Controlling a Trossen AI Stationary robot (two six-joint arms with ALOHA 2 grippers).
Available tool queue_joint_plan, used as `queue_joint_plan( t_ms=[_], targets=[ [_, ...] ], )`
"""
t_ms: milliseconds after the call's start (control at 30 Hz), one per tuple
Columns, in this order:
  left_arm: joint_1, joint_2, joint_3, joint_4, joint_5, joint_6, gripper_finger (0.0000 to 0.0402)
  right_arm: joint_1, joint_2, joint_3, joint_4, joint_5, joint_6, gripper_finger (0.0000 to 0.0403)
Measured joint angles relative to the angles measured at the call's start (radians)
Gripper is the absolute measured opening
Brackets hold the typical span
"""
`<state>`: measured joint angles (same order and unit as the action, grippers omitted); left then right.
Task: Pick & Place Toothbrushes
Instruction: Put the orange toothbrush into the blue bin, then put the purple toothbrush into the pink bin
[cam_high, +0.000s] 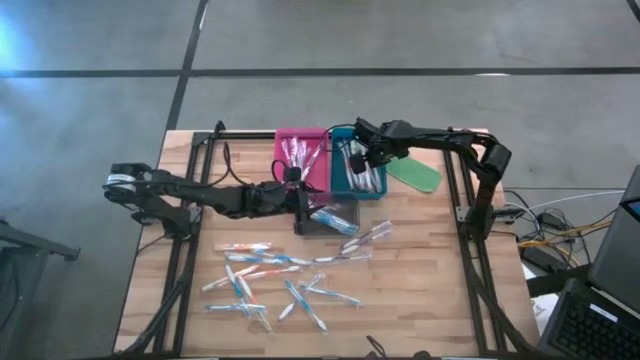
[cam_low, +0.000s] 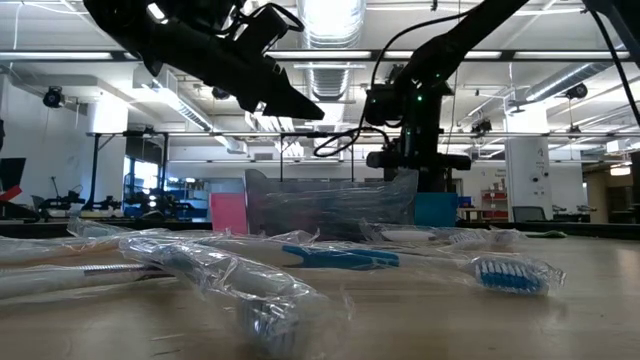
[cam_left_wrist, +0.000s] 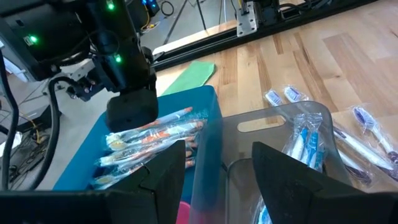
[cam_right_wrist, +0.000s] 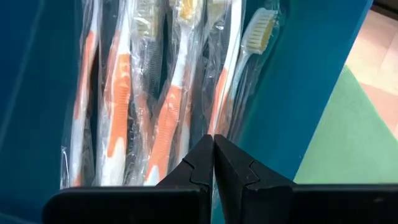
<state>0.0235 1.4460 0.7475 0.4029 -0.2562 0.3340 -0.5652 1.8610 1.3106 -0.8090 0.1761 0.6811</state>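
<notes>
Sorting looks roughly half done. The pink tray (cam_high: 300, 152) and the blue tray (cam_high: 341, 178), at upper centre of the high view, already hold wrapped toothbrushes (cam_right_wrist: 168, 93), and the clear tray (cam_high: 335, 222) just below them holds a few blue ones. About a dozen loose brushes (cam_high: 270, 275) are scattered over the lower centre of the table (cam_high: 430, 290), left to pick. The left end effector (cam_high: 302, 205) hangs released over the clear tray, holding nothing. The right end effector (cam_right_wrist: 214, 163) is clenched on a wrapped brush above the orange brushes in the blue tray.
</notes>
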Motion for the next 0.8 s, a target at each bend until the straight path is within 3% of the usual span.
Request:
queue_joint_plan(
  t_ms=[300,800],
  targets=[
    [0.0,0.0,0.0,0.0,0.0,0.0,0.019,0.0,-0.005,0.003,0.003,-0.028,-0.008,0.0015],
    [0.0,0.0,0.0,0.0,0.0,0.0,0.0191,-0.009,-0.043,0.068,-0.056,-0.057,-0.135,0.0124]
  ],
)
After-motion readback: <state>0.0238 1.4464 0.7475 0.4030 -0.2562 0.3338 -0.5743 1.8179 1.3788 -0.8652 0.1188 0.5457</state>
